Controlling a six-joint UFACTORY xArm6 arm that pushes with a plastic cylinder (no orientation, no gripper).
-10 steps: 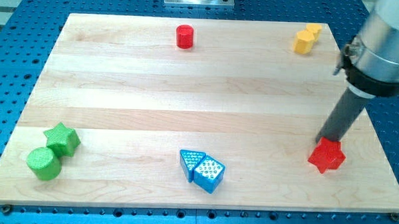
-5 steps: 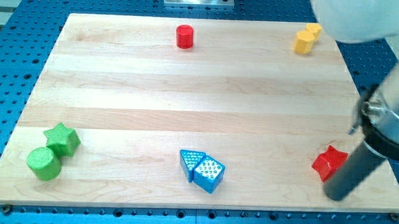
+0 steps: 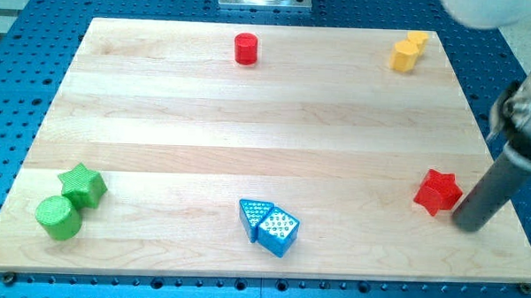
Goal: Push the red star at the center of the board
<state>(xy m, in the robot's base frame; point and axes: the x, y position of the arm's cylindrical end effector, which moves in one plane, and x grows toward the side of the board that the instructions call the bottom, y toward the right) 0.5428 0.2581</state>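
Observation:
The red star [image 3: 438, 191] lies on the wooden board [image 3: 267, 114] near its right edge, towards the view's bottom. My tip [image 3: 469, 223] rests on the board just right of and slightly below the star, close to it; I cannot tell whether it touches. The dark rod rises up and to the right out of the view.
A red cylinder [image 3: 245, 48] stands at the top centre. Two yellow blocks [image 3: 408, 51] sit at the top right. A green star [image 3: 82, 184] and green cylinder [image 3: 58, 217] are at the bottom left. Two blue patterned blocks [image 3: 269, 226] lie at the bottom centre.
My tip went from above the star, round its right side to below it, then up to its right. The star shifted slightly up and left.

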